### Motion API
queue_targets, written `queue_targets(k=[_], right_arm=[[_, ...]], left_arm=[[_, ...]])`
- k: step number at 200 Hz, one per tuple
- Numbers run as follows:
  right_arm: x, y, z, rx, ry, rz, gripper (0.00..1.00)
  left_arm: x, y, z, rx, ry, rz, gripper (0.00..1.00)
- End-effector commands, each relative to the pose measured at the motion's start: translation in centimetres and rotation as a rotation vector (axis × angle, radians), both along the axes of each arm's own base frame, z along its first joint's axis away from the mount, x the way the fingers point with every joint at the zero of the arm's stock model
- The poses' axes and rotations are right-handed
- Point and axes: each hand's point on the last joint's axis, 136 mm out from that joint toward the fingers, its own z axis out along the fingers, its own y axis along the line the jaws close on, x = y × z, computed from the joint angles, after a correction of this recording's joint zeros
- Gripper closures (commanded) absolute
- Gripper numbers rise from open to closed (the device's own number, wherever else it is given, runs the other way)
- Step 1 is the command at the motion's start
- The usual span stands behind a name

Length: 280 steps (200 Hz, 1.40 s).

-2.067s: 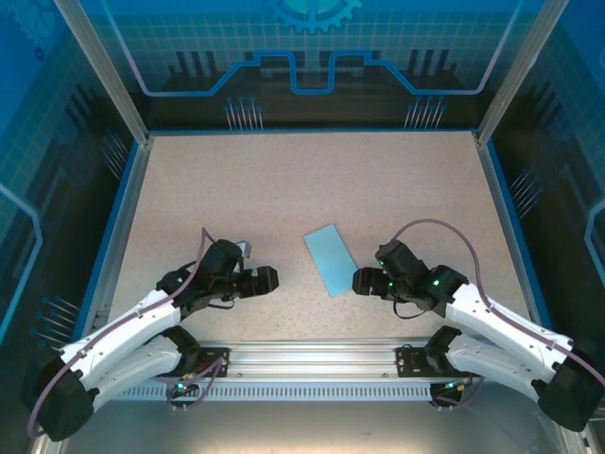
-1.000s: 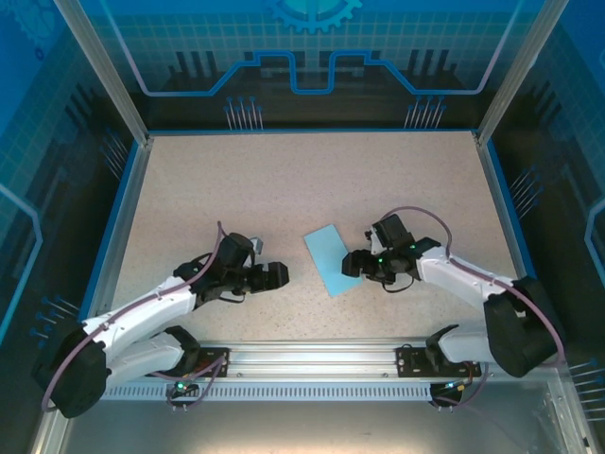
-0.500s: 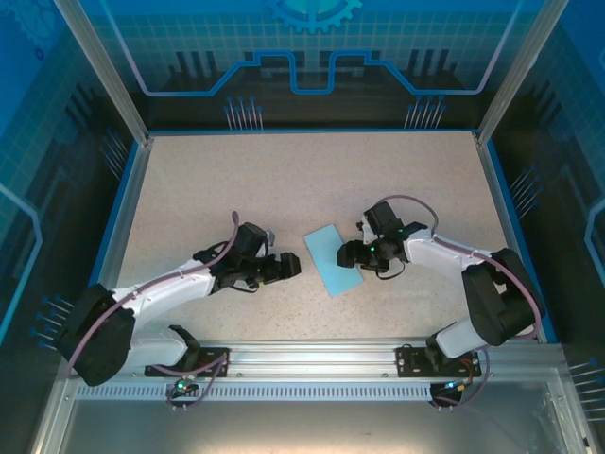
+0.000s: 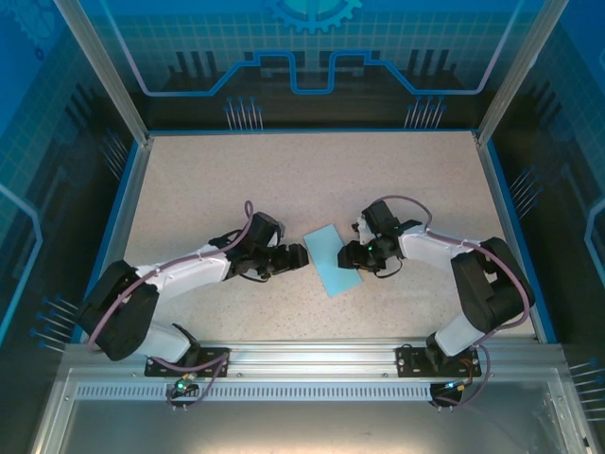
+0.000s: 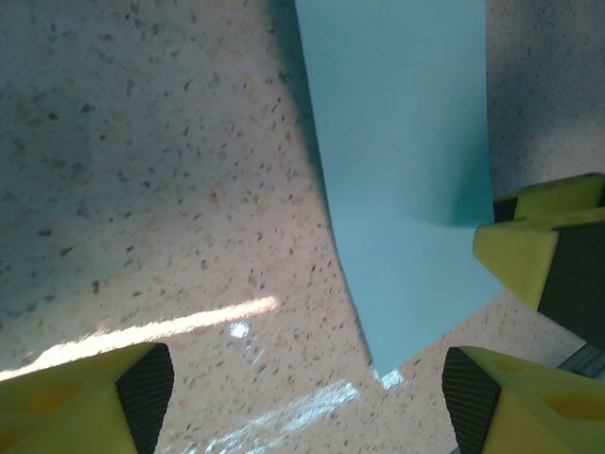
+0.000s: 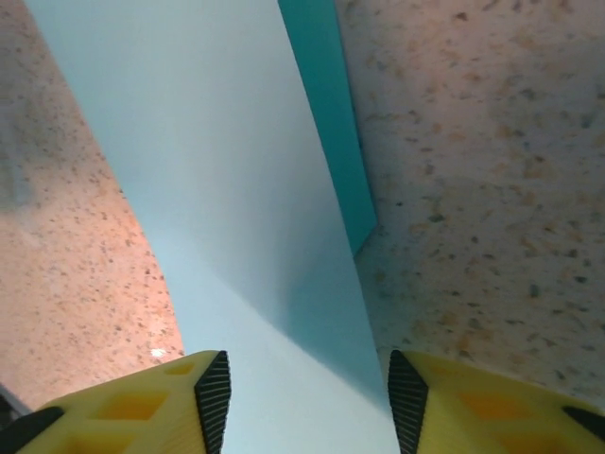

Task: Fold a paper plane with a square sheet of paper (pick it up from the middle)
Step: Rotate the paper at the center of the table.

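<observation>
The light-blue sheet of paper [image 4: 327, 253] lies flat near the middle of the counter [image 4: 284, 180], a little toward 6 o'clock. It looks folded to a narrow rectangle, its long edges running from about 11 to 5 o'clock. In the right wrist view a darker lower layer peeps out along one side.

The left gripper [image 4: 301, 257] sits at the sheet's 9 o'clock, just beside its edge. Its yellow fingers are spread wide, holding nothing. From its wrist camera a near corner of the sheet reaches into the gap between them.

The right gripper [image 4: 348, 256] comes in from 3 o'clock and hangs over the sheet's right edge. Its fingers are parted, narrower than the left's, and the paper runs between them. I cannot tell from here whether its tips touch the sheet.
</observation>
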Motion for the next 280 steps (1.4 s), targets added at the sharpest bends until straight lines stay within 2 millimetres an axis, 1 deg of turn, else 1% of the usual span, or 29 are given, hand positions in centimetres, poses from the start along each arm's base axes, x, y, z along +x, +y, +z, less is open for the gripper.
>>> queue_targets(k=[1, 15, 20, 32, 37, 71, 96, 102, 119, 126, 133, 148, 169, 199, 221, 240, 251, 267, 270, 280], right_arm=[[-1.0, 0.0, 0.2, 0.059, 0.024, -0.035, 0.56], [-1.7, -0.2, 0.1, 0.057, 0.035, -0.064, 0.66], [-1.9, -0.2, 0.1, 0.063, 0.036, -0.075, 0.68], [-2.4, -0.1, 0.2, 0.082, 0.039, -0.109, 0.75], [-2.7, 0.2, 0.3, 0.092, 0.037, -0.117, 0.77], [-4.2, 1.4, 1.2, 0.115, 0.007, -0.16, 0.77], [-4.8, 1.5, 1.3, 0.103, 0.001, -0.168, 0.76], [-5.0, 1.4, 1.2, 0.093, 0.005, -0.164, 0.75], [-5.0, 0.6, 1.1, 0.052, -0.012, -0.14, 0.67], [-4.7, 0.2, 1.2, 0.039, -0.018, -0.135, 0.64], [-4.4, -0.3, 1.3, 0.039, -0.022, -0.132, 0.58], [-3.5, -0.4, 1.9, 0.083, -0.034, -0.104, 0.51], [-2.4, 0.4, 2.9, 0.141, -0.044, -0.024, 0.48], [-0.5, 0.8, 2.4, 0.164, -0.019, 0.016, 0.44], [0.6, 0.9, 1.7, 0.162, 0.004, 0.033, 0.43], [1.3, 1.6, 1.7, 0.183, 0.015, 0.068, 0.44], [1.6, 1.6, 1.5, 0.179, 0.022, 0.073, 0.44], [1.7, 1.3, 0.8, 0.182, 0.047, 0.072, 0.48], [2.5, 1.6, 1.5, 0.192, 0.024, 0.075, 0.49], [2.9, 1.6, 1.4, 0.2, 0.031, 0.076, 0.52]], left_arm=[[1.7, -1.4, 1.2, -0.046, -0.015, -0.004, 0.26], [2.4, -2.0, 1.2, -0.048, -0.016, -0.008, 0.29], [2.6, -2.1, 1.1, -0.045, -0.014, -0.009, 0.3], [3.3, -2.6, 0.9, -0.041, -0.006, -0.012, 0.34], [3.5, -2.9, 0.9, -0.042, -0.004, -0.019, 0.36], [5.5, -4.5, 0.9, -0.037, -0.011, -0.05, 0.5], [6.6, -5.8, 0.6, -0.054, -0.016, -0.088, 0.61], [6.8, -6.0, 0.4, -0.05, -0.014, -0.09, 0.63], [7.5, -6.3, -0.2, -0.043, -0.018, -0.1, 0.65], [7.8, -6.5, -0.4, -0.047, -0.019, -0.108, 0.66], [8.1, -6.7, -0.6, -0.045, -0.025, -0.116, 0.67], [8.6, -6.6, -1.5, -0.02, -0.022, -0.113, 0.69], [9.1, -6.4, -2.7, -0.001, -0.006, -0.1, 0.71], [9.2, -6.2, -3.6, 0.013, 0.001, -0.101, 0.71], [9.2, -6.1, -3.7, 0.021, -0.01, -0.112, 0.72], [9.2, -6.2, -3.8, 0.015, -0.009, -0.119, 0.72], [9.3, -6.2, -3.7, 0.017, -0.011, -0.125, 0.72], [9.2, -6.2, -3.8, 0.023, -0.01, -0.13, 0.72], [9.2, -6.2, -3.8, 0.023, -0.011, -0.13, 0.72], [9.1, -6.2, -3.8, 0.022, -0.011, -0.135, 0.72]])
